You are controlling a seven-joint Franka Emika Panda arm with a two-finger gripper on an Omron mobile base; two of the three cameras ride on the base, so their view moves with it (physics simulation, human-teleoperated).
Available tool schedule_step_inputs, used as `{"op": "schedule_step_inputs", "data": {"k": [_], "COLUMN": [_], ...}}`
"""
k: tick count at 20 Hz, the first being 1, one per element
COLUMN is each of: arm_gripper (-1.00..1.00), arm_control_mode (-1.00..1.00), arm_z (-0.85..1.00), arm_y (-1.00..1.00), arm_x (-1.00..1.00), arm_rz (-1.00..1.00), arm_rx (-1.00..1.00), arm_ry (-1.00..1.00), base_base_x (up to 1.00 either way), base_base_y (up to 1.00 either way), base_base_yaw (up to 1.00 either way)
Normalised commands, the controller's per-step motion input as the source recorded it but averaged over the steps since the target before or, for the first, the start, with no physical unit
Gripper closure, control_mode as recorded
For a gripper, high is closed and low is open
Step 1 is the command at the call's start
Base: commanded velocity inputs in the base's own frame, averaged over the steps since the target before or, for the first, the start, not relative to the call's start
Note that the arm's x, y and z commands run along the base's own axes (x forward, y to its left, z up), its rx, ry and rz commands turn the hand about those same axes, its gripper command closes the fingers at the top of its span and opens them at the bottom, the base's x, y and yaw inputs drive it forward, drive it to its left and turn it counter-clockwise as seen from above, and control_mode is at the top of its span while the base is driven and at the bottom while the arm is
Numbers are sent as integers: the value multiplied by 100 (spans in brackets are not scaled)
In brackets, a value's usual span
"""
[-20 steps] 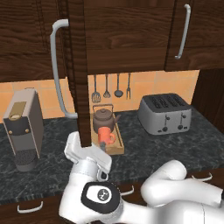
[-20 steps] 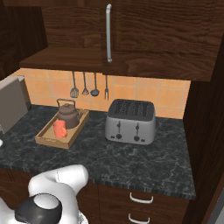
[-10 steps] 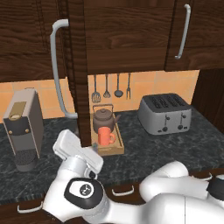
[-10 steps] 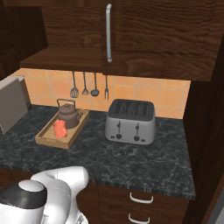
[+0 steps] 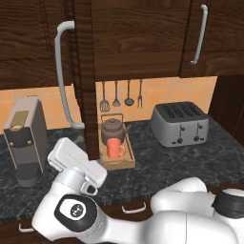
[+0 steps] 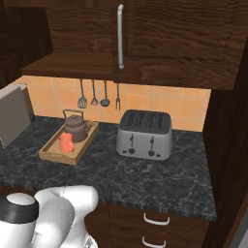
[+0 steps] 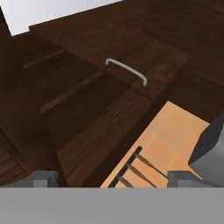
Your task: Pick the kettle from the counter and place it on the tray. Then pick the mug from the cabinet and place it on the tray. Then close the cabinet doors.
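In the left base view the open cabinet door [image 5: 86,81] stands edge-on at centre left, its long grey bar handle [image 5: 61,76] running top to bottom just to its left. The gripper [image 5: 76,164] sits at lower left, below that handle and just left of the door's bottom edge, so the door lies above and slightly right of the jaws, its long axis upright. The jaws are spread wide with nothing between them.

To the right of the door, at frame centre, the tray [image 5: 121,164] rests on the counter [image 5: 190,162] and carries both the kettle [image 5: 113,129] and the mug [image 5: 114,148], the mug in front of the kettle. What remains, by my reading, is shutting the doors.

In the hand view the tips [image 7: 43,178] rise at the bottom edge, pointing at dark wood with one curved handle [image 7: 127,71] above centre (which door it belongs to I cannot tell).

Counts: one kettle, one mug, one tray, one toaster [image 5: 180,124], one coffee machine [image 5: 25,138], four hanging utensils [image 5: 121,95]. In the right base view, one door handle [image 6: 120,36] shows at upper centre.
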Motion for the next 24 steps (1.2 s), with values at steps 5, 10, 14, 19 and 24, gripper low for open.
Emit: {"op": "schedule_step_inputs", "data": {"k": [5,10,14,19,24], "arm_gripper": [-100,-100,-100,-100,-100], "arm_control_mode": [-100,-100,-100,-100,-100], "arm_z": [51,47,41,25,25], "arm_y": [-1,-3,-16,-36,-52], "arm_x": [-10,-2,-17,-23,-5], "arm_rz": [-7,-6,-7,-3,0], "arm_rx": [-9,-5,-2,0,0], "arm_ry": [1,3,1,0,3], "base_base_x": [0,0,0,0,0], "base_base_y": [0,0,0,0,0], "base_base_yaw": [0,0,0,0,0]}}
